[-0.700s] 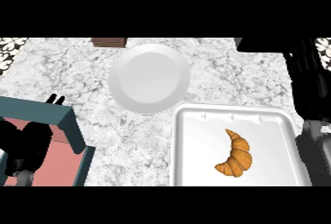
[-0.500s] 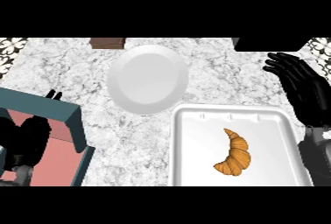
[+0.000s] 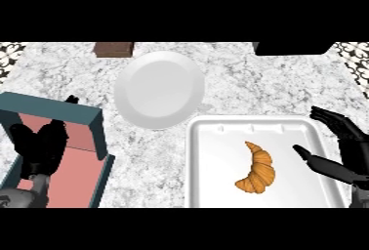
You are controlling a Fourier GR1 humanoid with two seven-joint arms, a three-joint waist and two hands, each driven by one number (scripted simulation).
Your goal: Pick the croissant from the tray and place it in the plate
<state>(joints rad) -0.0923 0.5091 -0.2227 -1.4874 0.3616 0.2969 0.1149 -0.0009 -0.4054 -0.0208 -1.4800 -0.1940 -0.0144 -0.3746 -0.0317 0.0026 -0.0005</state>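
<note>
One croissant (image 3: 257,168), one tray (image 3: 209,195), one plate (image 3: 158,89).

I see a golden-brown croissant (image 3: 257,169) with darker ridged bands on a plain white tray (image 3: 216,146); beside it a plain white plate (image 3: 159,89); my counter (image 3: 252,83) is marbled white with grey veins; at the left a teal box (image 3: 69,113) with a salmon-pink inside; both my hands, right hand (image 3: 338,146) and left hand (image 3: 39,149), are black; a dark brown block (image 3: 113,49) sits at the far edge.
</note>
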